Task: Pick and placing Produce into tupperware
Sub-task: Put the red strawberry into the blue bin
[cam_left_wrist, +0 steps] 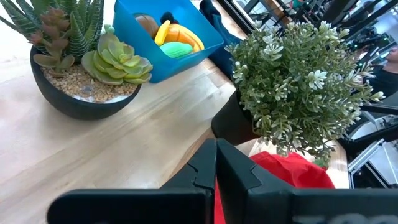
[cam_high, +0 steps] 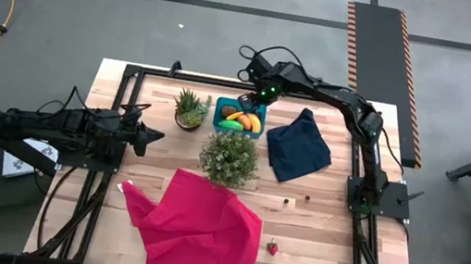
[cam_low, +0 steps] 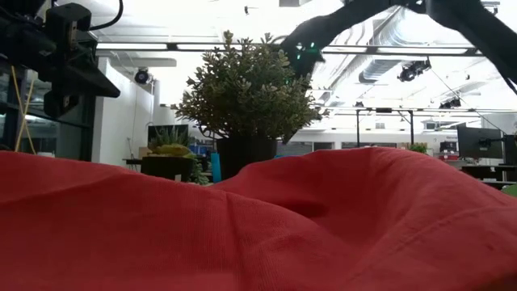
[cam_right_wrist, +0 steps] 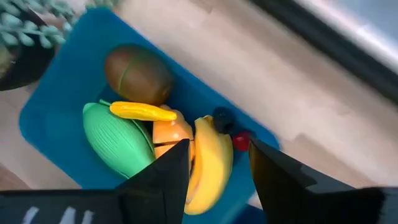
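- My right gripper (cam_right_wrist: 214, 163) hangs directly over the teal-blue tub (cam_high: 240, 117) at the far middle of the table (cam_high: 333, 231); its fingers stand apart with nothing between them.
- Below it, the tub (cam_right_wrist: 56, 106) holds a brown oval (cam_right_wrist: 138, 73), a ribbed green piece (cam_right_wrist: 118, 140), an orange piece (cam_right_wrist: 171, 134) with a thin yellow strip (cam_right_wrist: 142, 111) across it, a yellow banana (cam_right_wrist: 212, 165), a small dark bit (cam_right_wrist: 222, 118) and a small red bit (cam_right_wrist: 241, 140).
- My left gripper (cam_high: 146, 137) rests out at the left side of the table, well apart from the tub, fingers pressed together on nothing (cam_left_wrist: 216, 171).
- A red strawberry (cam_high: 272, 247) lies on the near right of the table, just beside the red cloth (cam_high: 198, 225).
- Two tiny dark bits (cam_high: 286, 199) (cam_high: 307, 198) sit on bare wood near the navy cloth (cam_high: 299, 147).
- The bushy plant (cam_high: 230, 156) stands just near of the tub, the succulent bowl (cam_high: 190, 109) to its left.
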### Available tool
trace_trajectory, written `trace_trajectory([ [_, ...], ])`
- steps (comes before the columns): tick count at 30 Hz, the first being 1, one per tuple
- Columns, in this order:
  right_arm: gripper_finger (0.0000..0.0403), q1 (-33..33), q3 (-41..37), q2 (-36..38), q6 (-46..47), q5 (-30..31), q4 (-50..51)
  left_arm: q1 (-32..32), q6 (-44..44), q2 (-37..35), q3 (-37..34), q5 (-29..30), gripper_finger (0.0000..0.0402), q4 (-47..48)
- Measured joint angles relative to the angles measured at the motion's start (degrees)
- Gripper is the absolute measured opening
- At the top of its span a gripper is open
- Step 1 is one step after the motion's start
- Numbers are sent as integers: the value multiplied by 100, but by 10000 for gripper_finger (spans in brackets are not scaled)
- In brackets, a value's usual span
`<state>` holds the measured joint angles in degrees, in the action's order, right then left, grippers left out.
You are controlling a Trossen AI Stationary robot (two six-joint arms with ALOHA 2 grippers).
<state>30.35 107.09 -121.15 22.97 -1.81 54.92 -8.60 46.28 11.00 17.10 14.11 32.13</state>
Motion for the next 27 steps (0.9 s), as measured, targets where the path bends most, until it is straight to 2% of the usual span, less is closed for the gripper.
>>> trace_trajectory([
  [5, 155, 4, 14, 475, -444, 458, 199, 0, 46, 0, 0, -2, 1, -1],
  [9, 155, 24, 15, 707, -656, 564, 604, 0, 50, 0, 0, -2, 1, -4],
  [18, 155, -123, -2, 1180, -767, 1320, 1844, 0, 59, 0, 0, -4, 1, -8],
  [27, 155, -532, -4, 2074, -748, 1686, 2131, 0, 59, 0, 0, -4, 1, -23],
])
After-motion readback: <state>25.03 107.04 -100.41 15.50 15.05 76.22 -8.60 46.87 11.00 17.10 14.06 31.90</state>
